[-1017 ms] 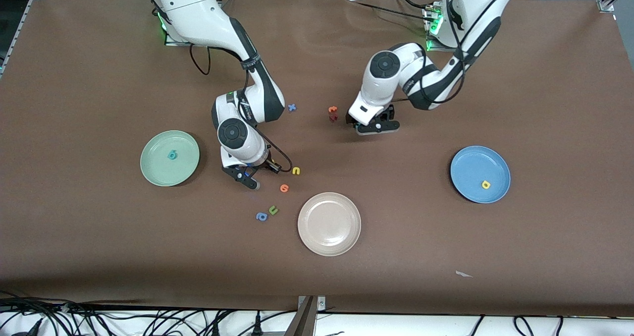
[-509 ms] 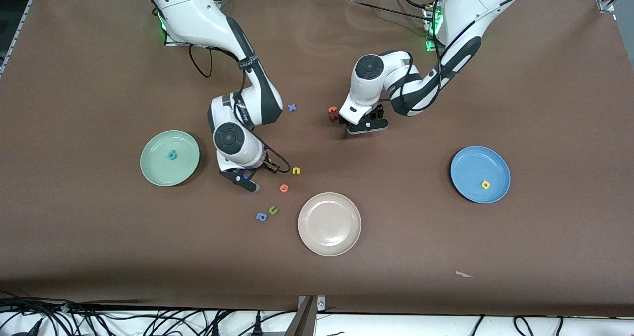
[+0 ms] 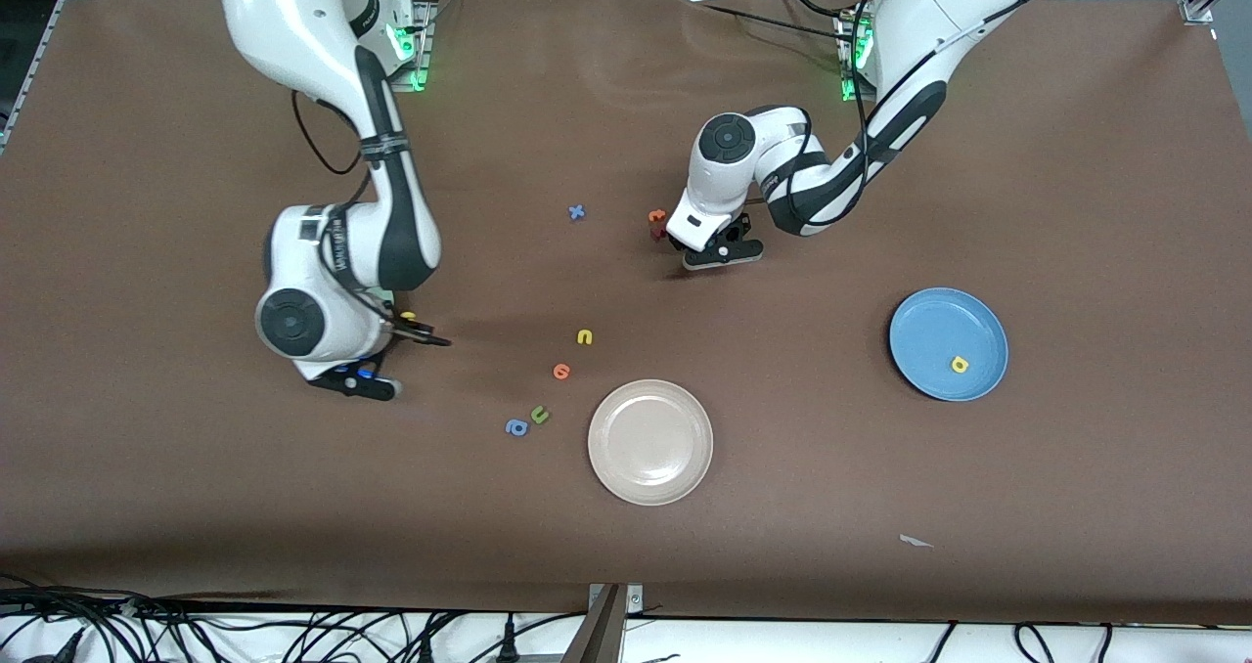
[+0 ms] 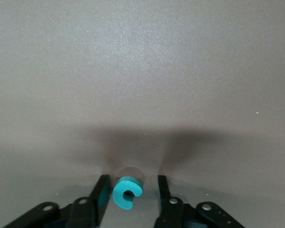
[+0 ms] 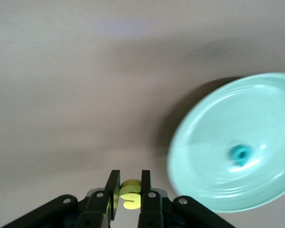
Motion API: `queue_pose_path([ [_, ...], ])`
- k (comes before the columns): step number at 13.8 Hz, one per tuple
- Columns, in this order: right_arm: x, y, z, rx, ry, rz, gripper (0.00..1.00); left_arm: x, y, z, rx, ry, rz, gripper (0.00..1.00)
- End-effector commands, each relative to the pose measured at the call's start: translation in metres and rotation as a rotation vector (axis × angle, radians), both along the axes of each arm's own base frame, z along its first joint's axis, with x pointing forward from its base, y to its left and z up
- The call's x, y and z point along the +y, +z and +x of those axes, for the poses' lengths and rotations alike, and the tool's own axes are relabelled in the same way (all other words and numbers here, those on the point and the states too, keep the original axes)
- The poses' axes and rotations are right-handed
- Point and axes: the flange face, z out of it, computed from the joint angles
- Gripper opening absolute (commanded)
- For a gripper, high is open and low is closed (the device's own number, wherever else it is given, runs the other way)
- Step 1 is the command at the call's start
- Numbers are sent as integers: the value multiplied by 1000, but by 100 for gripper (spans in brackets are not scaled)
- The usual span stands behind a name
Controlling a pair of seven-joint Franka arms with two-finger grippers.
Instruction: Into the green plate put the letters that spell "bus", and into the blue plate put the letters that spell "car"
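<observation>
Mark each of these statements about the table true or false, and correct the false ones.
1. The right tool grips a yellow foam "s". True.
2. The round beige plate holds a letter. False: nothing lies in it.
3. A teal foam "c" lies on the table between the fingers of the left tool. True.
4. The round bright blue plate holds a teal letter. False: it holds a yellow foam "a".
5. The round pale mint-green plate holds nothing. False: a small teal foam letter lies in it.
</observation>
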Motion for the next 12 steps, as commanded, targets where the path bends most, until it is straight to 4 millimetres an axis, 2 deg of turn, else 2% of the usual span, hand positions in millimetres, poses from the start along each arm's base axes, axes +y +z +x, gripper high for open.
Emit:
queue_pose_path([
  [1, -65, -24, -13, 73, 74, 81, 12, -2, -2, 2, -22, -3, 8, 34],
  [3, -87, -49, -32, 109, 73, 179, 14, -2, -2, 2, -21, -4, 7, 31],
  [4, -93, -53, -36, 120, 76, 184, 18, -2, -2, 3, -22, -5, 9, 30],
  [5, -102, -51, -36, 124, 63, 180, 47, -2, -2, 3, -22, -5, 8, 26],
  [6, -104, -50, -36, 123, 59, 177, 99, -2, -2, 3, -22, -9, 9, 25],
  [8, -104, -35, -32, 103, 50, 177, 100, 1, 1, 8, -29, -8, 8, 22],
  [9, -96, -25, -30, 95, 51, 184, 100, 4, 13, 20, -50, -6, 16, 21],
  [10, -81, -11, -25, 74, 22, 175, 100, 10, 22, 31, -49, -12, 52, 21],
  [11, -56, -3, -24, 65, -11, 154, 100, 24, 32, 53, -45, -15, 87, 21],
  [12, -21, 4, -23, 46, -41, 128, 99, 44, 39, 72, -22, -35, 115, 21],
])
